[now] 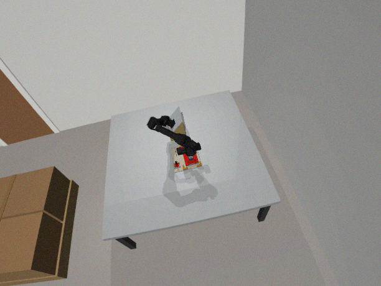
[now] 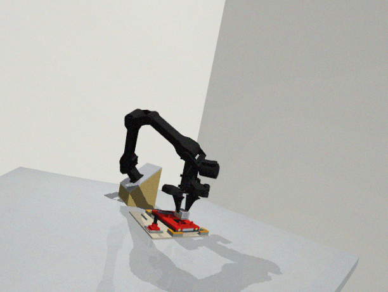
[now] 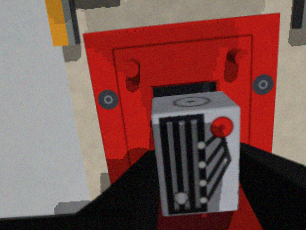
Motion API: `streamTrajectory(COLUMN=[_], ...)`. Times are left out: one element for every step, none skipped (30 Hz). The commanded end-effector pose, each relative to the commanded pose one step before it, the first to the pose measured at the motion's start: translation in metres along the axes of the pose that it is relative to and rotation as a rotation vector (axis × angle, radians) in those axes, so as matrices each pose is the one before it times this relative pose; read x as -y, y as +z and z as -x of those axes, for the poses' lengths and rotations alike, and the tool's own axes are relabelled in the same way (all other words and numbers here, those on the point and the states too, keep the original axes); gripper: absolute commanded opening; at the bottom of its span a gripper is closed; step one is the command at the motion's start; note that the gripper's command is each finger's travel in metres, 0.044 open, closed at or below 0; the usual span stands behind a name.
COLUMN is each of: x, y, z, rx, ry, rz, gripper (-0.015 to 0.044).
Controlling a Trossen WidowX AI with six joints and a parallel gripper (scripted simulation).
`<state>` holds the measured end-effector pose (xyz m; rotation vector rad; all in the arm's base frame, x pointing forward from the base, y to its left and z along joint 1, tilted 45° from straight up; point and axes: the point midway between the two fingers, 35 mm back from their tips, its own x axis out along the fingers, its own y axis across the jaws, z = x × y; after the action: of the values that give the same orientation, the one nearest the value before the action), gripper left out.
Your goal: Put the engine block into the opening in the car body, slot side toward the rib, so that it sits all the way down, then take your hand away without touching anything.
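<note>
The grey engine block (image 3: 196,152) (image 2: 182,214) (image 1: 190,158), with black stripes and a red round cap on top, is held between my black fingers. My gripper (image 3: 194,155) (image 2: 184,210) is shut on it. The block sits low over the red car body (image 3: 125,115) (image 2: 172,221) (image 1: 192,161), right at the dark rectangular opening (image 3: 184,89), whose far edge shows just behind the block. I cannot tell how deep the block sits. The car body lies on a beige board (image 2: 142,220) (image 1: 178,168).
A small red post part (image 2: 154,225) (image 1: 176,163) stands on the board left of the car. A tan wedge stand (image 2: 142,190) carries the arm's base behind the board. Orange and grey clamps (image 3: 60,22) (image 2: 203,230) sit at the board's corners. The table (image 1: 140,202) ends near the front right.
</note>
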<state>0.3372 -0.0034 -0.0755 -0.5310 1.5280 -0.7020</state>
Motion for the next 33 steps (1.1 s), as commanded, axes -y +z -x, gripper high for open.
streamTrajectory(x=[-0.00094,0.0,-0.00003,0.0,0.0,0.0,0.0,0.0,0.0,0.0,0.00007,0.00015,0.00017,0.00018,0.00015,0.00012,0.00005,0.00001,0.0,0.0,0.0,0.00001,0.00001,0.00001,0.00001,0.00001,0.0,0.0,-0.00001,0.00001,-0.00001,0.00001,0.00001], y=[-0.00013,0.0,-0.00001,0.0,0.0,0.0,0.0,0.0,0.0,0.0,-0.00015,-0.00032,-0.00036,-0.00043,-0.00036,-0.00026,-0.00004,0.00001,0.0,-0.00001,-0.00002,-0.00002,0.0,0.00001,0.00002,0.00001,0.0,-0.00001,0.00005,0.00001,-0.00001,-0.00001,0.0], z=[-0.00019,0.0,-0.0001,0.0,0.0,0.0,0.0,0.0,0.0,0.0,-0.00012,-0.00026,-0.0003,-0.0004,-0.00043,-0.0005,-0.00032,-0.00025,-0.00024,-0.00027,-0.00027,-0.00027,-0.00028,-0.00029,-0.00029,-0.00028,-0.00026,-0.00025,-0.00024,-0.00023,-0.00025,-0.00026,-0.00027], rx=[-0.00028,0.0,0.0,0.0,0.0,0.0,0.0,0.0,0.0,0.0,-0.00001,-0.00002,-0.00002,-0.00002,-0.00002,-0.00001,0.0,0.0,0.0,0.0,0.0,0.0,0.0,0.0,0.0,0.0,0.0,0.0,0.0,0.0,0.0,0.0,0.0], ry=[0.00425,0.0,0.0,0.0,0.0,0.0,0.0,0.0,0.0,0.0,-0.00001,-0.00002,-0.00002,-0.00003,-0.00003,-0.00003,-0.00002,-0.00001,-0.00001,-0.00001,-0.00001,-0.00001,-0.00001,-0.00002,-0.00002,-0.00001,-0.00001,-0.00001,-0.00001,-0.00001,-0.00001,-0.00001,-0.00001], rz=[0.0139,0.0,-0.0009,0.0,0.0,0.0,0.0,0.0,0.0,0.0,-0.0016,-0.0035,-0.0039,-0.0071,-0.0068,-0.0065,-0.0027,-0.0004,0.0007,0.0015,0.0021,0.0024,0.0025,0.0027,0.0028,0.003,0.0031,0.0031,0.0025,0.0018,0.0011,0.0005,0.0], gripper=[0.0159,0.0159,0.0159,0.0159,0.0159,0.0159,0.0159,0.0159,0.0159,0.0159,0.0159,0.0159,0.0159,0.0159,0.0159,0.0159,0.0159,0.0159,0.0159,0.0159,0.0159,0.0159,0.0159,0.0159,0.0159,0.0159,0.0159,0.0159,0.0159,0.0159,0.0159,0.0159,0.0159])
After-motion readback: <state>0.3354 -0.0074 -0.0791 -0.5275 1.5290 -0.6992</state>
